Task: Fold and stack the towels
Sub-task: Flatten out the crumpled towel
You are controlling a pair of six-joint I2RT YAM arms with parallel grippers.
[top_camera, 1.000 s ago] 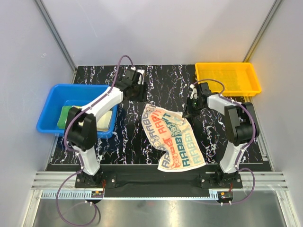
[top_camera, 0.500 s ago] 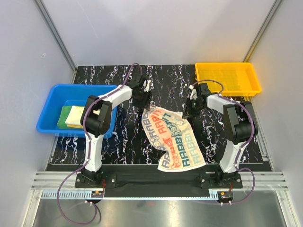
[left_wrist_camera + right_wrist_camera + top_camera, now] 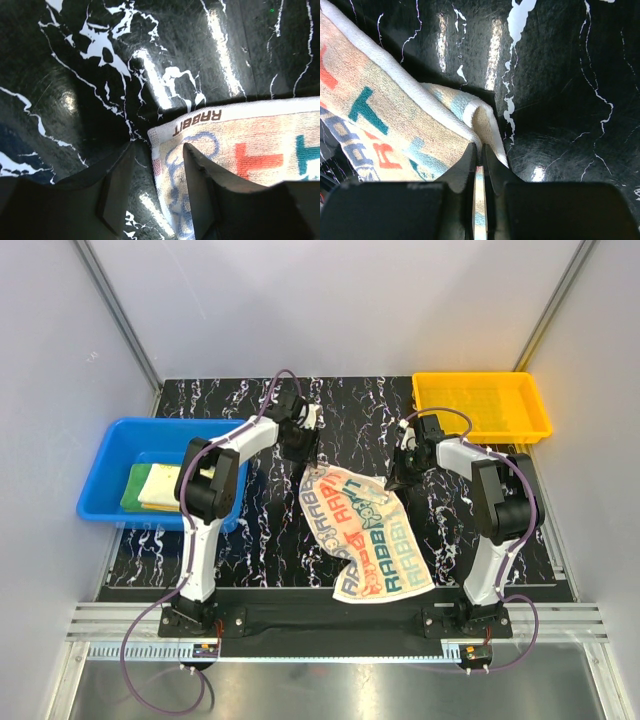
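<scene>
Progress: green towel [image 3: 130, 490] and yellow towel [image 3: 160, 484] lie folded in the blue bin [image 3: 110, 432]. RABBIT towel [image 3: 365, 530] lies unfolded mid-desk [image 3: 260, 530]. Right fingers [image 3: 457, 200] pinch its far right corner; left fingers [image 3: 200, 195] stand spread astride the far left corner. Folding and stacking remain.

top external view: set high behind the arm bases [image 3: 203, 618], looking down on the whole marbled table [image 3: 260, 540]. left wrist view: close above the table, facing the towel [image 3: 365, 530] at its far-left corner, between its own fingers [image 3: 200, 190]. right wrist view: equally close at the far-right corner; all three share this towel.
</scene>
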